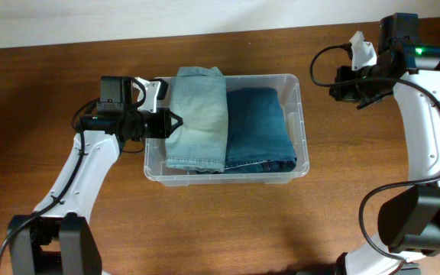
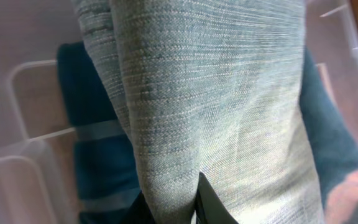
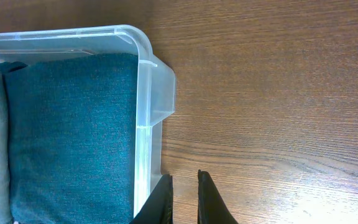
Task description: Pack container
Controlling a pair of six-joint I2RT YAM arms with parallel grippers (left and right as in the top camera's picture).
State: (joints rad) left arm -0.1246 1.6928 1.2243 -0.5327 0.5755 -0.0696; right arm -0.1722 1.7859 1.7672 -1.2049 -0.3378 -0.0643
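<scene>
Sitting in the middle of the table, somewhat nearer the far edge than the near one, the container lies with its long sides parallel to that far edge. Two folded pairs of jeans fill it side by side and touch along the middle. The pale jeans take the half toward the table's left edge, and their far end rides up over the container's far rim. The dark jeans take the half toward the right edge and lie lower, inside the walls.

The left gripper reaches in over the container's left wall, and its tips rest on the left side of the pale jeans. From the left wrist camera the pale cloth fills about half the view. A crease runs down to the dark fingers at the bottom, so they appear to be pinched on a fold of that cloth, though the view is too close to be certain.

The right gripper hangs over bare wood toward the far right corner of the table, apart from the container's right wall. Its fingers are drawn almost together with only a thin slit between them, and they grasp nothing. Its camera looks down on the container's stepped corner and the dark jeans inside.
</scene>
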